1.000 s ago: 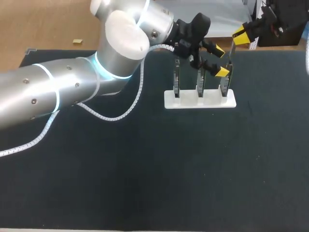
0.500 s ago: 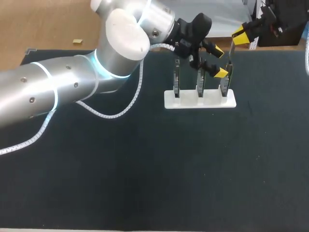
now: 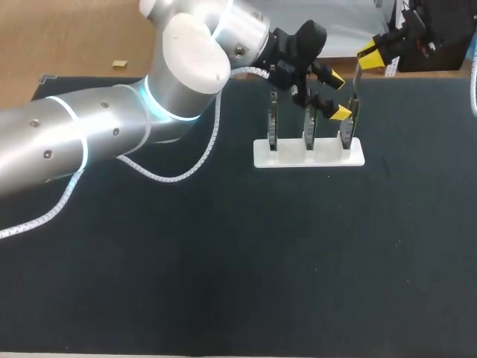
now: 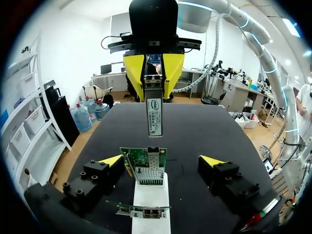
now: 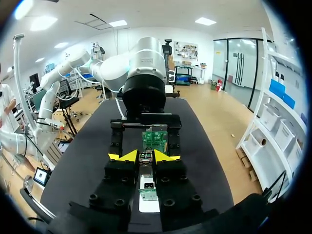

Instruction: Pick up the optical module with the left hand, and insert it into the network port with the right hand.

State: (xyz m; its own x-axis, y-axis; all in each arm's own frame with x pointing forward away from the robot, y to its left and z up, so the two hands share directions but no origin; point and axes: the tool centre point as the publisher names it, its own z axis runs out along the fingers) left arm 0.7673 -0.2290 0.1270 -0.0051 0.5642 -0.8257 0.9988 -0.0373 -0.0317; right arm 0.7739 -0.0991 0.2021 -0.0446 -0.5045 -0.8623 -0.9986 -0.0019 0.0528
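Observation:
Three green network cards (image 3: 309, 128) stand upright in a white holder (image 3: 287, 155) at the table's far side. My left gripper (image 3: 339, 95) is open, its yellow tips straddling the right-hand card. The left wrist view has that card (image 4: 144, 165) between the fingers of the left gripper (image 4: 161, 161). My right gripper (image 3: 373, 54) hangs above and behind, shut on the thin silver optical module (image 3: 356, 83), which points down at the card. In the left wrist view the module (image 4: 155, 114) hangs from the right gripper (image 4: 154, 95) just over the card's port. The right gripper (image 5: 145, 156) clamps the module (image 5: 145, 159).
The dark mat (image 3: 261, 261) stretches bare in front of the holder. My left arm (image 3: 112, 134) crosses the table's left half, with a white coiled cable (image 3: 186, 175) hanging from it. The white holder (image 5: 148, 200) lies under the right gripper.

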